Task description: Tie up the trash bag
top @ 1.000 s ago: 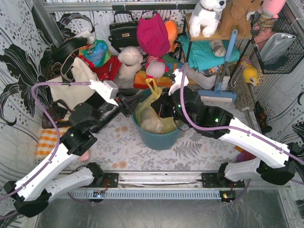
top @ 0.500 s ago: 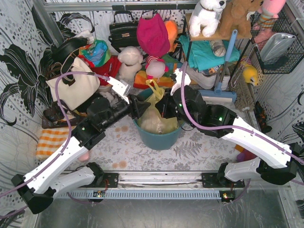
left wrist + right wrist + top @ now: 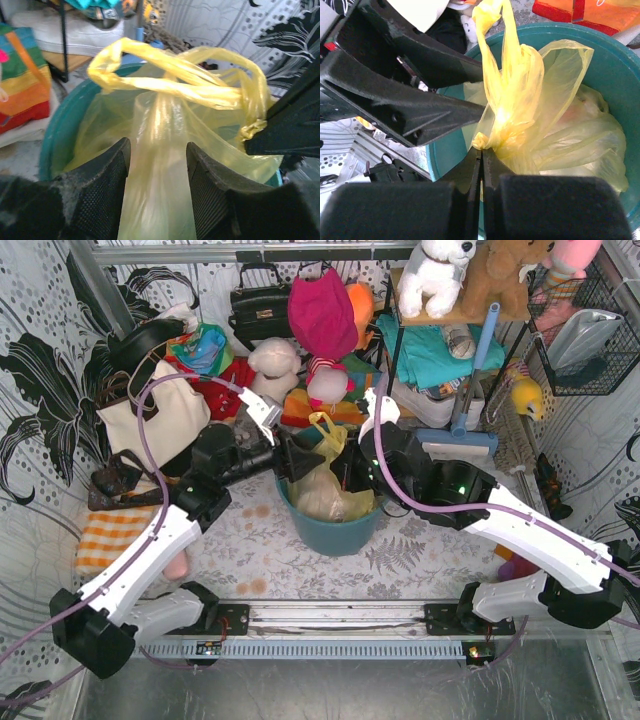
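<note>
1. Beside the teal bin point(image 3: 330, 535), on its left, the left arm has swung in over the last second. The left gripper point(image 3: 300, 462) now reaches over the bin's left rim, lower than before.
2. Inside the bin sits the trash bag point(image 3: 322, 495), unmoved. Its long yellow ends rise above the bin's middle, crossed into a loose loop.
3. The left fingers point(image 3: 100, 190) have spread on the way in and now stand apart astride a band of bag plastic, unclenched. I judge this a reach for a fresh end, with the knot not yet drawn tight.
4. The right gripper point(image 3: 481, 155), at the bin's right side, stays clamped on the gathered plastic.
5. Whether the left pads touch the film is unclear. From overhead, the crossing shows between both grippers above the bin.
</note>
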Available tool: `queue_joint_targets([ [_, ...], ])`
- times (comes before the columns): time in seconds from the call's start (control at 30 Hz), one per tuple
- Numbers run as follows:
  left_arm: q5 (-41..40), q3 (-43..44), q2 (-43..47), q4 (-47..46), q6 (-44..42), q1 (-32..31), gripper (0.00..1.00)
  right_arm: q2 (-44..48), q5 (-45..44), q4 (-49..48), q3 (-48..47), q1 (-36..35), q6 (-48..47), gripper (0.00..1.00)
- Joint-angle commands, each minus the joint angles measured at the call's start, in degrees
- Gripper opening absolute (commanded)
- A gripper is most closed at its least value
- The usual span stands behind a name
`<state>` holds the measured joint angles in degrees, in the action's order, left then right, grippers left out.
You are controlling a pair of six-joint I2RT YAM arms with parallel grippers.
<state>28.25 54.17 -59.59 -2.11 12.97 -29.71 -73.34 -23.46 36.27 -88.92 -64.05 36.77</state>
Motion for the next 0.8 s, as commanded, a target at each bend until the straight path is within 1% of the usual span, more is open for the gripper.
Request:
queue_joint_targets([
  [0.0,11.6,-0.7,-2.3,-8.8,1.0,0.6,0.57,-0.3,-2.2,0.8,-1.0,-0.1,-0.4,0.00],
  [0.03,12.7,-0.6,-2.8,-9.4,1.0,0.7,0.56,-0.3,-2.6,0.8,-0.9,-0.1,-0.3,0.00],
  [0.1,14.1,-0.1,-3.8,-9.8,0.6,0.7,0.46,-0.3,-3.3,0.7,-0.8,0.0,-0.2,0.00],
  [0.23,14.3,1.4,-3.9,-7.4,-1.0,0.8,0.13,0.0,-5.2,0.5,0.5,-0.1,0.0,0.00],
  [0.3,13.8,1.4,-2.4,-5.8,-1.7,0.8,0.04,0.4,-6.2,-0.5,1.9,-0.1,0.1,0.00],
  [0.37,13.3,1.2,-0.6,-4.4,-1.9,0.8,0.00,1.0,-7.0,-2.7,4.0,0.0,-0.1,0.00],
  [0.53,12.4,-0.6,4.1,-2.1,-1.4,0.8,0.00,2.0,-8.0,-9.9,9.3,-0.1,-0.1,0.00],
  [0.6,12.8,-1.5,5.4,-1.5,-1.0,0.8,0.00,2.9,-7.6,-14.8,12.4,0.0,-0.2,0.00],
  [0.77,13.3,-2.3,6.0,1.7,-1.1,0.8,0.00,5.8,-5.5,-30.5,20.2,-0.1,-1.6,0.00],
])
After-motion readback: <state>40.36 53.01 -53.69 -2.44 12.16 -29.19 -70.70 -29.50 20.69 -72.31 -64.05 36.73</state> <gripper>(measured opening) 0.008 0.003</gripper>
